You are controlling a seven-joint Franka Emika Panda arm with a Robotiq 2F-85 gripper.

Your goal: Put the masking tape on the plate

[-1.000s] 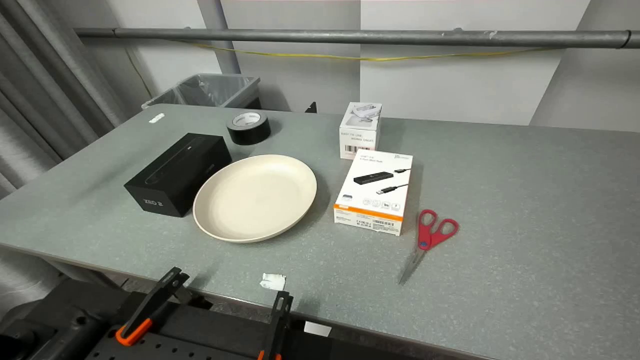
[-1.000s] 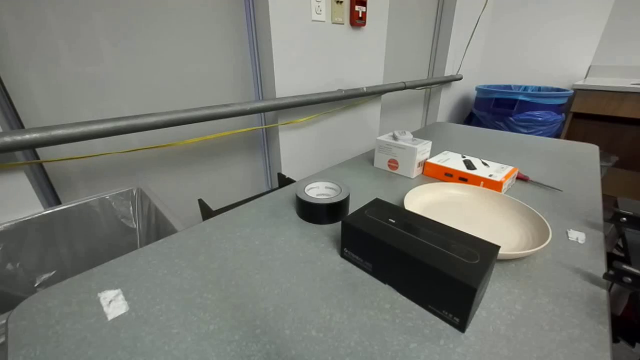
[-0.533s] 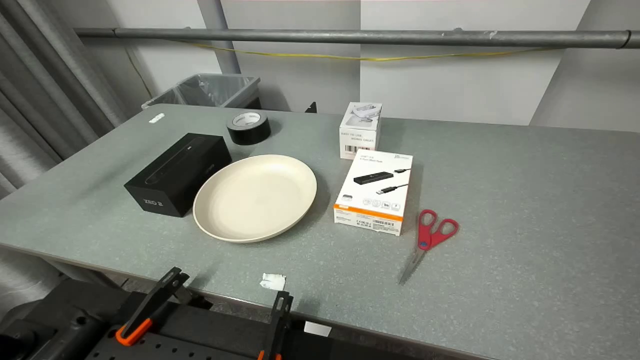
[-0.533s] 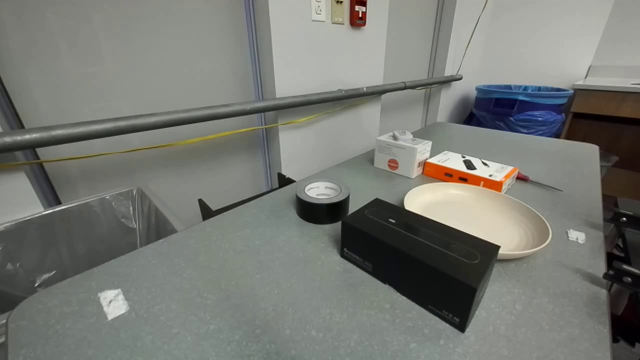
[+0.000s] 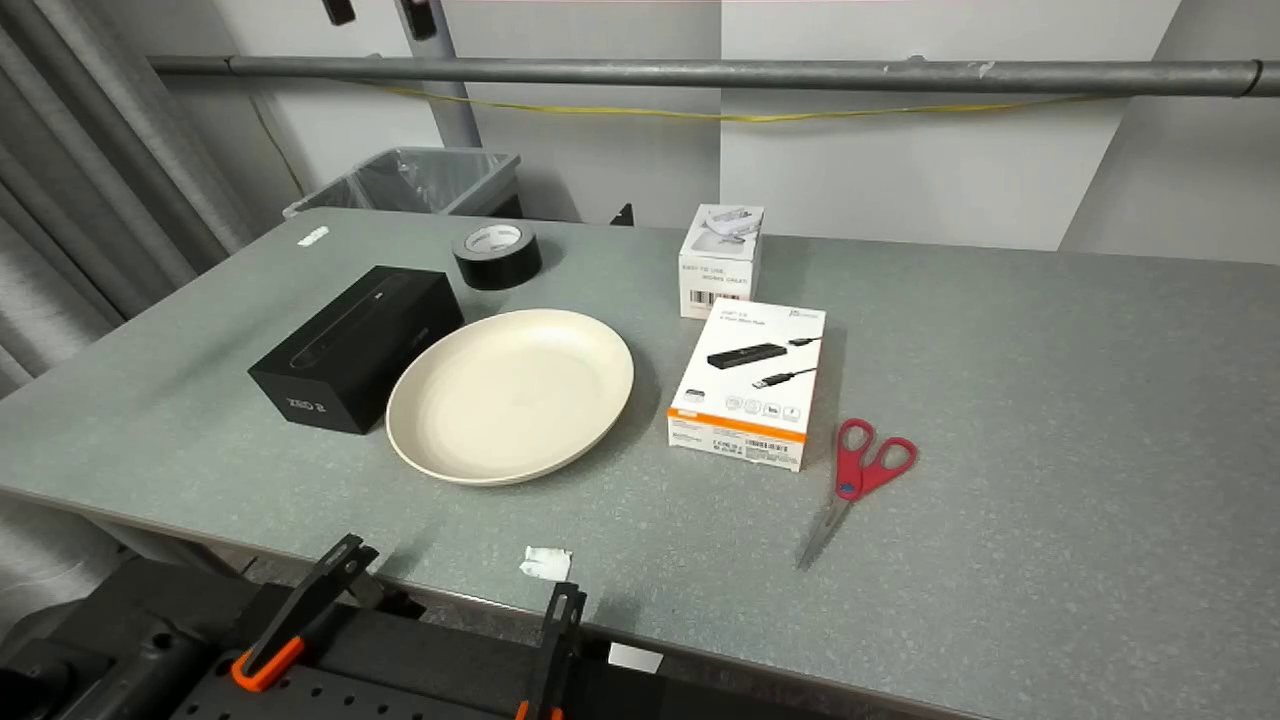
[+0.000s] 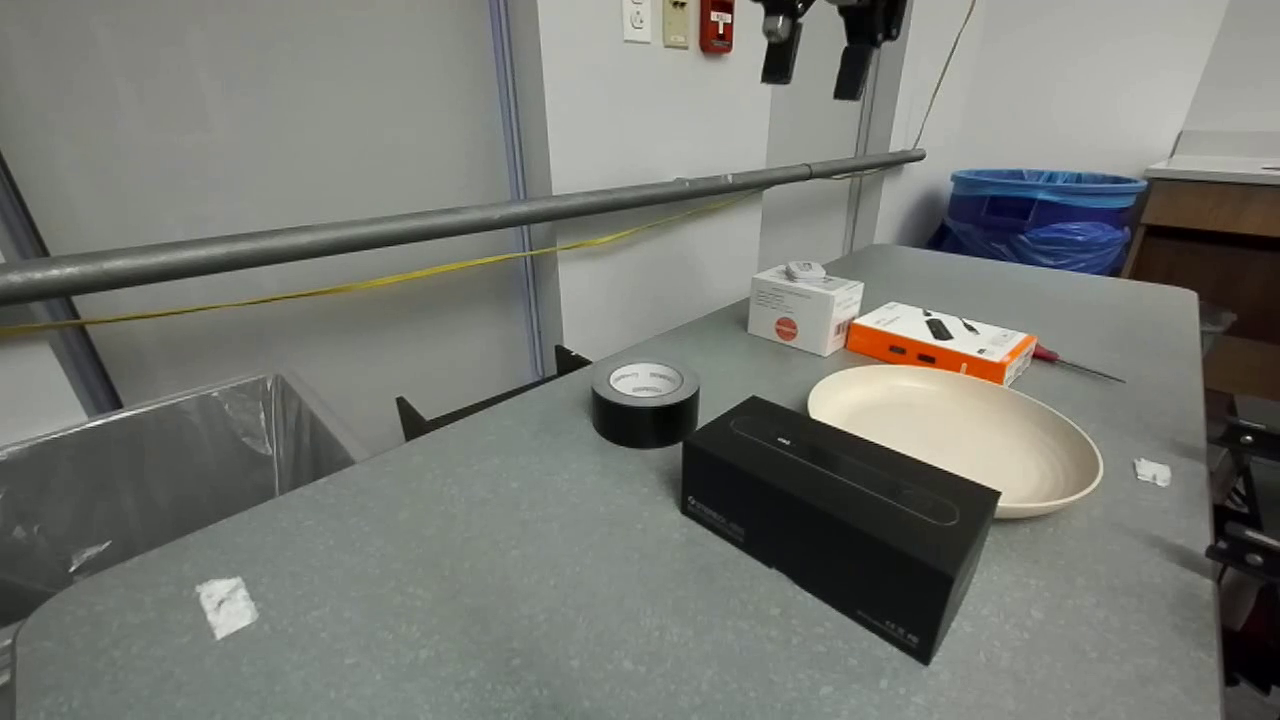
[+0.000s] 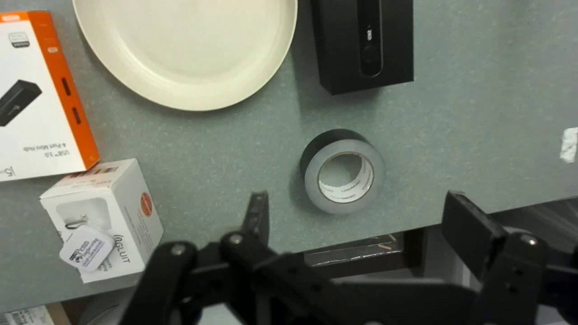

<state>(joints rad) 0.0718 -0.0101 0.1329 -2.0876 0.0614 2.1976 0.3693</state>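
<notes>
With gripper (image 7: 356, 197) spread wide and holding nothing, centre over the tape (image 7: 347, 194), flat on the table (image 7: 226, 171) near the black box (image 7: 393, 45); descend straight, straddling evenly, grip low, then lift clear towards the plate (image 7: 189, 54).

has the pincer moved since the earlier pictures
Yes: in both exterior views the pincer has come down past the top edge, toward the grey pipe.

The plate (image 5: 510, 398) is cream, the tape (image 6: 645, 424) grey-black.
</notes>
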